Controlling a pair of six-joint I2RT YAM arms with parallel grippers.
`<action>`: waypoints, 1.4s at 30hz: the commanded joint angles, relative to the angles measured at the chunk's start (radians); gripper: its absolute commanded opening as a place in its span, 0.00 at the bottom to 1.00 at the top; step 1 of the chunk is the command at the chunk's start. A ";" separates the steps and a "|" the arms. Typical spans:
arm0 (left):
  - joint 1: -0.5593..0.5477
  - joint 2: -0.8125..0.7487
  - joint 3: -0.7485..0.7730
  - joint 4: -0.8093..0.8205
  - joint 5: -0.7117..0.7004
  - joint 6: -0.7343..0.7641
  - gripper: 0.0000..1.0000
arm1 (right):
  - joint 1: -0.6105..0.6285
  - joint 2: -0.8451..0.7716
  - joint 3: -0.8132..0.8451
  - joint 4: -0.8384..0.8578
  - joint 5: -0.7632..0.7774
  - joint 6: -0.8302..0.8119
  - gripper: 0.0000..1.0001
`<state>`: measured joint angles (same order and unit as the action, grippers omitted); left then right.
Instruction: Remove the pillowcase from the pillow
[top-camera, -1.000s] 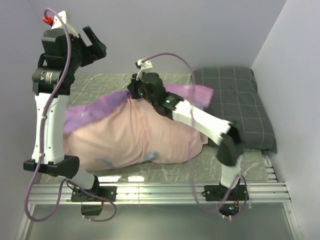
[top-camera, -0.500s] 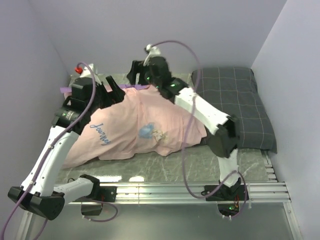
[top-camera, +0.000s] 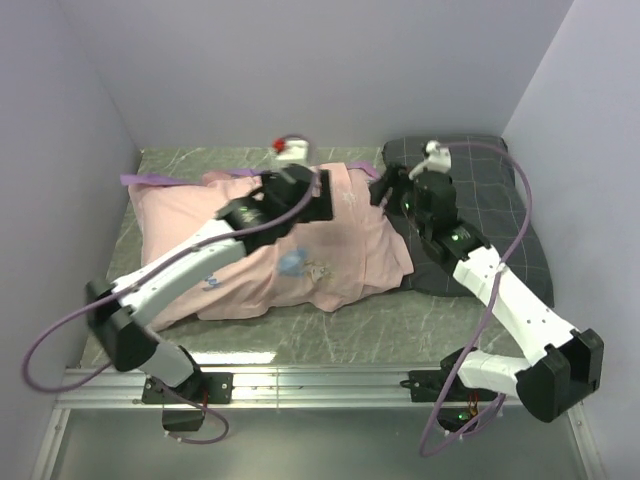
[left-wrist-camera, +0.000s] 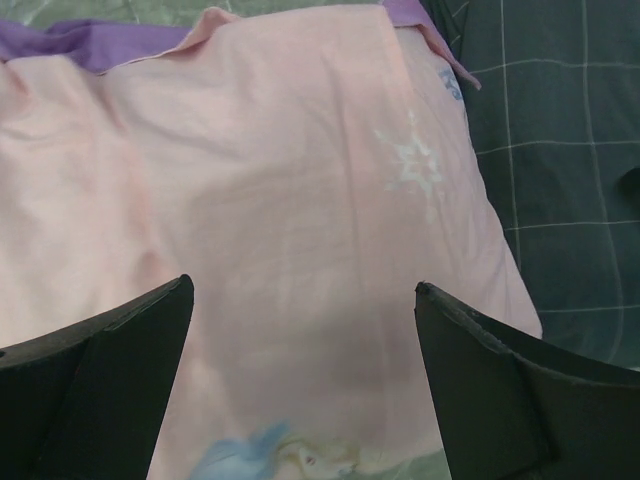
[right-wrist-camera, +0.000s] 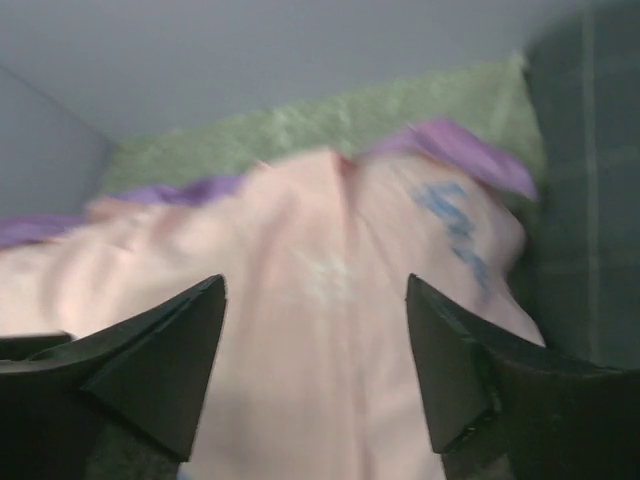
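Note:
The pillowcase (top-camera: 300, 250) lies across the table with its pale pink side out and a purple edge (top-camera: 150, 180) showing at the back left. It lies empty and rumpled beside the pillow. My left gripper (top-camera: 318, 195) hovers open over the upper middle of the pillowcase (left-wrist-camera: 300, 180); in the left wrist view the left gripper (left-wrist-camera: 302, 285) has only fabric below its jaws. My right gripper (top-camera: 385, 185) is open just off the right end of the pillowcase (right-wrist-camera: 320, 230). The right gripper (right-wrist-camera: 315, 280) holds nothing.
The dark grey checked pillow (top-camera: 480, 200) lies at the back right, touching the pillowcase's right end; my right forearm passes over it. Walls close in on the left, back and right. An aluminium rail (top-camera: 320, 380) runs along the near edge, past a strip of green marbled table (top-camera: 330, 340).
My left arm swung down from high on the left to over the pillowcase. My right gripper opened and drew back to the right. The pillowcase settled flatter.

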<state>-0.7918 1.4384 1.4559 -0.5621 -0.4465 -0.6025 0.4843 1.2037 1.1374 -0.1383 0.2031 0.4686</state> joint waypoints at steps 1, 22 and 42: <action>-0.109 0.133 0.122 -0.050 -0.248 0.023 0.98 | -0.062 -0.076 -0.158 0.000 0.022 0.041 0.75; -0.170 0.445 0.380 -0.262 -0.459 0.024 0.33 | -0.090 -0.009 -0.398 0.184 -0.238 0.111 0.53; 0.259 -0.183 -0.178 -0.145 -0.210 -0.026 0.00 | -0.188 0.010 -0.433 0.152 -0.180 0.137 0.00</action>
<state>-0.6270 1.3804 1.3869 -0.7612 -0.7315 -0.6186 0.3389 1.2308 0.7292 0.0280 -0.0109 0.6022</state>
